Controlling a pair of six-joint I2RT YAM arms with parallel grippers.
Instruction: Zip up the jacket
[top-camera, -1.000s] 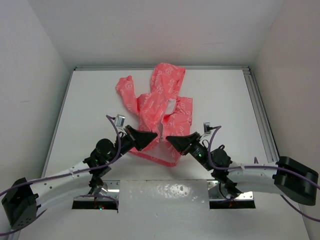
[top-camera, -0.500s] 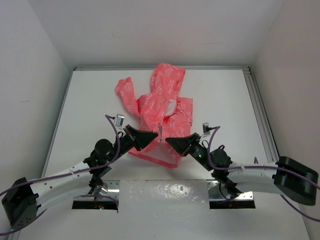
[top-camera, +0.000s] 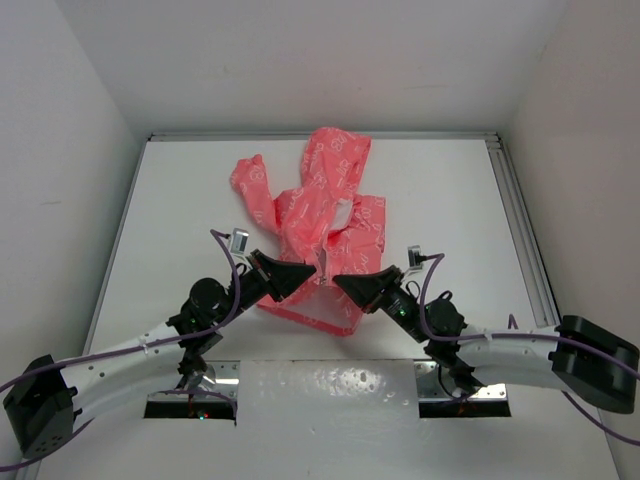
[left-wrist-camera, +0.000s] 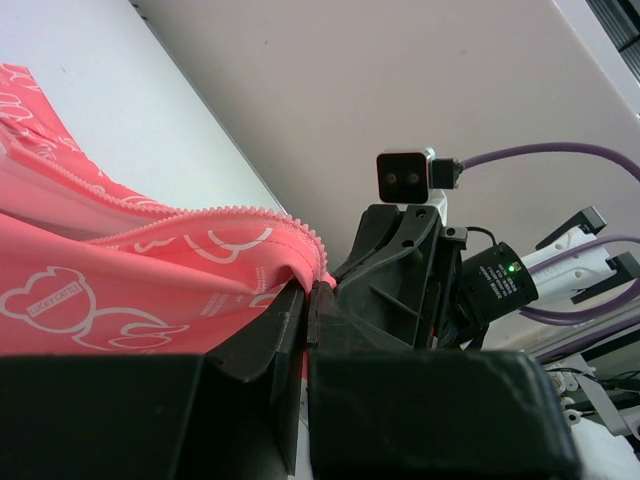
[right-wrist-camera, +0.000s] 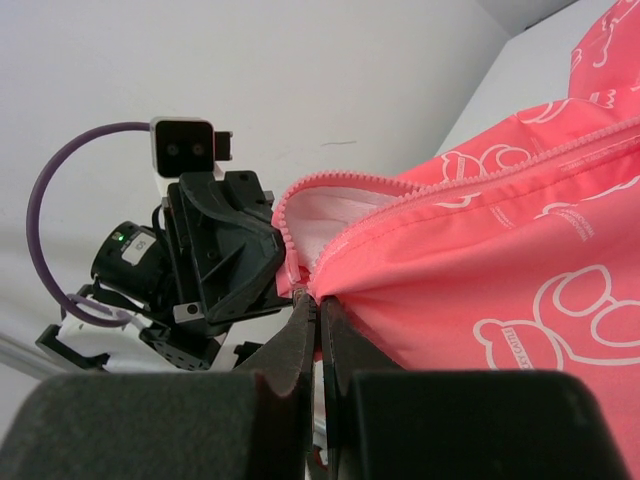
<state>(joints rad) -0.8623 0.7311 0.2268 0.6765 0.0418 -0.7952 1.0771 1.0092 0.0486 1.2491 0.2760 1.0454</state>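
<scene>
The coral-pink jacket (top-camera: 322, 215) with white printed marks lies crumpled on the white table, hood at the far side, hem near the arms. My left gripper (top-camera: 310, 270) is shut on the left front edge of the jacket (left-wrist-camera: 150, 290) by the zipper teeth. My right gripper (top-camera: 336, 279) is shut on the right front edge (right-wrist-camera: 470, 280) at the bottom of the zipper, where white lining shows. The two grippers face each other a few centimetres apart at the jacket's lower front. The zipper slider is not clearly visible.
White walls close in the table on the left, back and right. A metal rail (top-camera: 520, 220) runs along the table's right side. A shiny white sheet (top-camera: 330, 385) lies between the arm bases at the near edge.
The right gripper has shifted very slightly; the jacket hem sags a little lower. Both grippers stay shut on the jacket.
</scene>
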